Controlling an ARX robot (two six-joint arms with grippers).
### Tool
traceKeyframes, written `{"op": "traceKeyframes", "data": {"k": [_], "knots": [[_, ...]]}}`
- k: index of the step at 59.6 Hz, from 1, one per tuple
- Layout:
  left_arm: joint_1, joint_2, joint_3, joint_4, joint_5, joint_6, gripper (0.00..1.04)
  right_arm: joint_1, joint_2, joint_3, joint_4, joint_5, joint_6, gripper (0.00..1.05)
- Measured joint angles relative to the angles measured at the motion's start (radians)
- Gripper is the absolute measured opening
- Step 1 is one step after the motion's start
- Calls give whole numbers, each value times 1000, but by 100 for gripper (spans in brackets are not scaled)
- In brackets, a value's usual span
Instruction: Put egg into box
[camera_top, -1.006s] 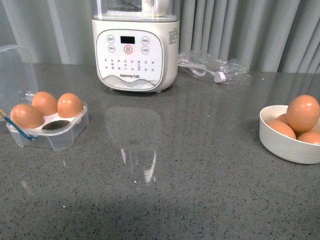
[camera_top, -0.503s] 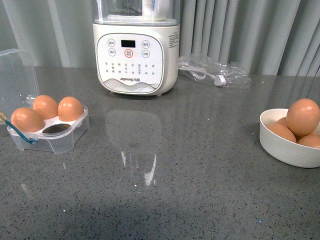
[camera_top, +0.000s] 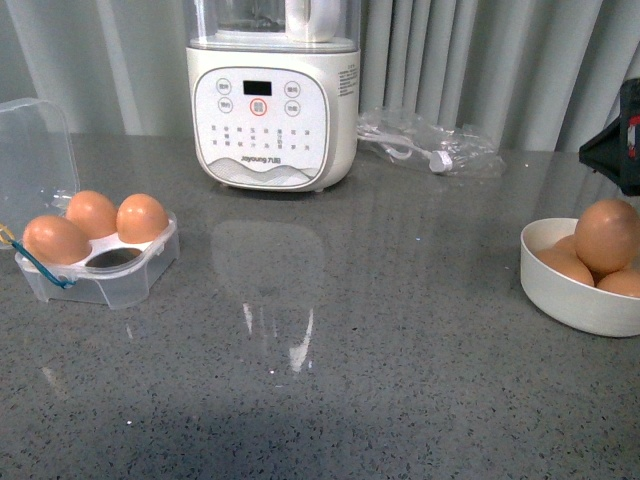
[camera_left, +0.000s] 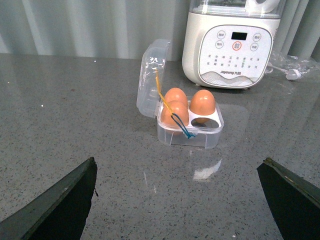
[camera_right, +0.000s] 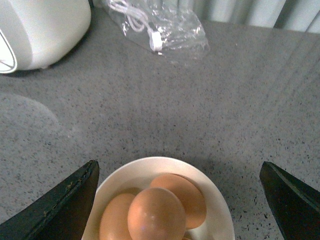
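Note:
The box (camera_top: 100, 262) stands at the left of the counter with its clear lid (camera_top: 35, 150) open. It holds three eggs, and the front right cell (camera_top: 110, 258) is empty. The left wrist view shows the box (camera_left: 190, 131) ahead of my open, empty left gripper (camera_left: 178, 161). The egg (camera_top: 606, 235) lies on top of other eggs in a round white bowl (camera_top: 570, 300) at the right. My right gripper (camera_right: 177, 165) is open over the bowl (camera_right: 217, 200), with the top egg (camera_right: 156, 215) still below its fingers. A dark part of my right arm (camera_top: 620, 140) shows above the bowl.
A white kitchen appliance (camera_top: 272, 95) with a control panel stands at the back centre. A clear plastic bag with a white cable (camera_top: 430, 140) lies to its right. Grey curtains hang behind the grey speckled counter (camera_top: 350, 350).
A dark part of my right arm has come into view at the right edge above the bowl. The box, the eggs and the bowl have not moved.

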Motion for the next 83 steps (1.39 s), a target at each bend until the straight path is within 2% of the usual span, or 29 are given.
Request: {"op": "traceKeyframes", "data": {"k": [29, 72, 83], "knots": [[0, 0, 0, 0, 0, 0, 98, -23, 45, -127, 93, -53, 10, 97], [0, 0, 0, 0, 0, 0, 98, -20, 113, -98, 186, -99, 8, 97], [0, 0, 0, 0, 0, 0, 98, -14, 111, -98, 186, -99, 7, 70]]}}
